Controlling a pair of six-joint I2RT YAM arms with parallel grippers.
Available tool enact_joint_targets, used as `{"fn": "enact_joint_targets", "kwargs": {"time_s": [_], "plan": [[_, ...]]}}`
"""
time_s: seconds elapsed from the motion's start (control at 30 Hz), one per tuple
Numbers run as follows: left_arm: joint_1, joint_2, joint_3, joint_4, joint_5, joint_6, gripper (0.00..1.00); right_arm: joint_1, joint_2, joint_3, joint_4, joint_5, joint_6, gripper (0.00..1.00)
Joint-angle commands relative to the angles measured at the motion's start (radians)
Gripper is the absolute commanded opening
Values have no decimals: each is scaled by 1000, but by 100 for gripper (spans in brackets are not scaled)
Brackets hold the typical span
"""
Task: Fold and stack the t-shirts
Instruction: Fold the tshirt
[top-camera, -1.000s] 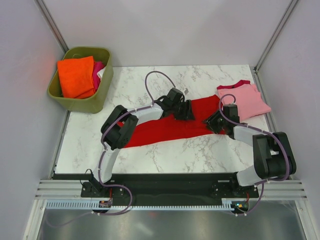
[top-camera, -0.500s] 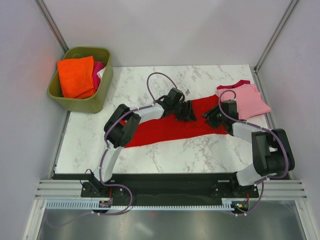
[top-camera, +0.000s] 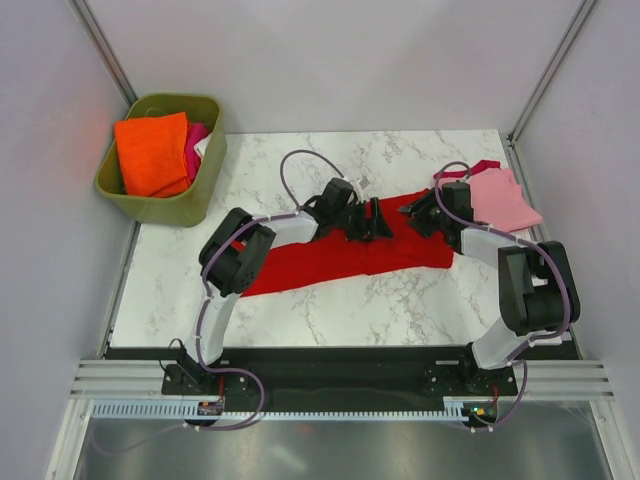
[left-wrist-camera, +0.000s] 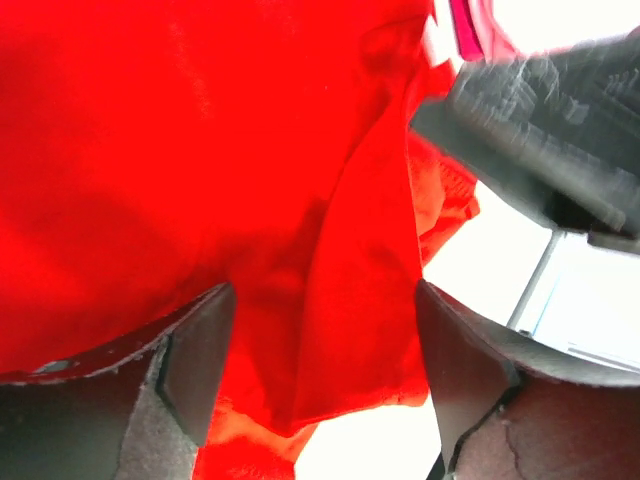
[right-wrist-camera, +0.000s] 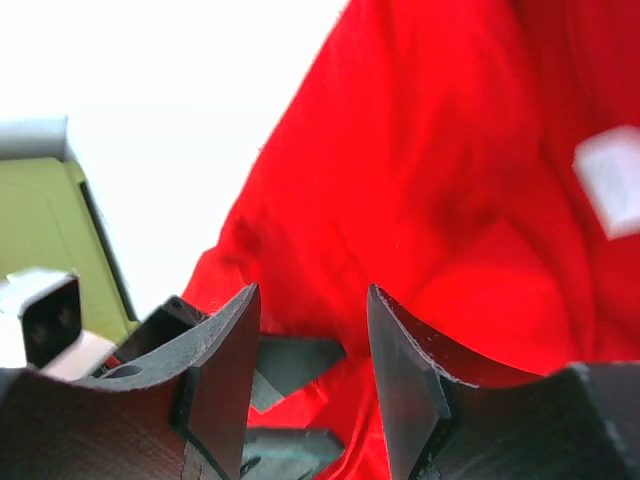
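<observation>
The red t-shirt (top-camera: 330, 262) lies spread in a long band across the marble table, from the front left to the far right. My left gripper (top-camera: 378, 220) is low over the shirt's far right part, jaws wide open with red cloth (left-wrist-camera: 200, 150) and a fold ridge between them (left-wrist-camera: 320, 300). My right gripper (top-camera: 418, 212) faces it from the right, jaws open over the same cloth (right-wrist-camera: 312, 300). The left fingers (right-wrist-camera: 290, 365) show just beyond it. The pink t-shirt (top-camera: 500, 198) lies folded at the far right, partly behind the right arm.
An olive-green tub (top-camera: 180, 208) stands off the table's far left corner, holding an orange cloth (top-camera: 152, 152) and a magenta one. It also shows in the right wrist view (right-wrist-camera: 40, 240). Grey walls close in on both sides.
My right gripper has moved away from the front edge toward the far right end of the red shirt, closer to the left gripper. The left gripper has stayed in place.
</observation>
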Motion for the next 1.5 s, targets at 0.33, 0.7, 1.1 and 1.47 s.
{"fn": "enact_joint_targets", "kwargs": {"time_s": [0.33, 0.7, 1.1, 1.47], "plan": [[57, -147, -278, 339, 4, -107, 89, 2, 46, 129, -41, -16, -90, 55], [23, -61, -111, 219, 38, -69, 95, -88, -128, 68, -207, 2, -282, 54], [28, -352, -136, -84, -237, 200, 94, -50, -173, -48, -173, -203, -334, 40], [51, -354, -188, -187, -253, 212, 41, 118, -136, -128, -98, -156, -238, 4]]}}
